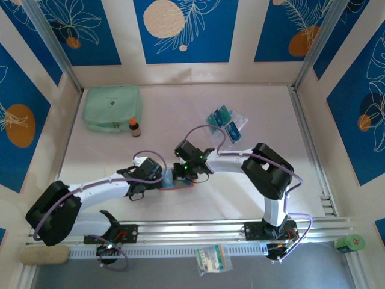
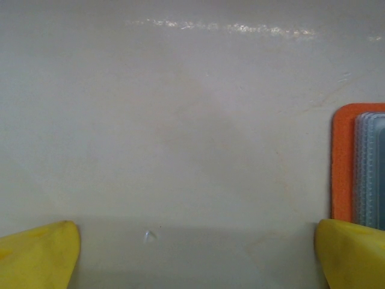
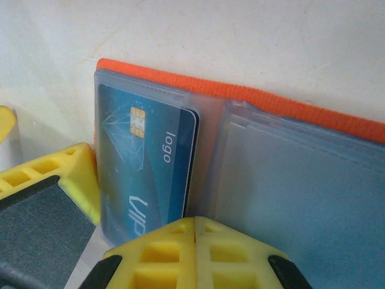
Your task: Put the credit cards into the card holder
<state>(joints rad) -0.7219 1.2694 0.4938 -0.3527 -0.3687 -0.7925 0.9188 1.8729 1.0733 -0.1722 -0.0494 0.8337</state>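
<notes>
Orange card holder (image 3: 252,96) lies open on the table (image 2: 180,120), between the two grippers. One blue card (image 3: 150,162) sits in a clear pocket at the holder's end. Right gripper (image 3: 194,238): fingers nearly closed, a thin bit of the holder between them, tips at the card's near edge. Left gripper (image 2: 195,232): fingers wide apart, one just beside the holder's corner. Other credit cards (image 1: 227,123) lie piled farther back, well apart.
</notes>
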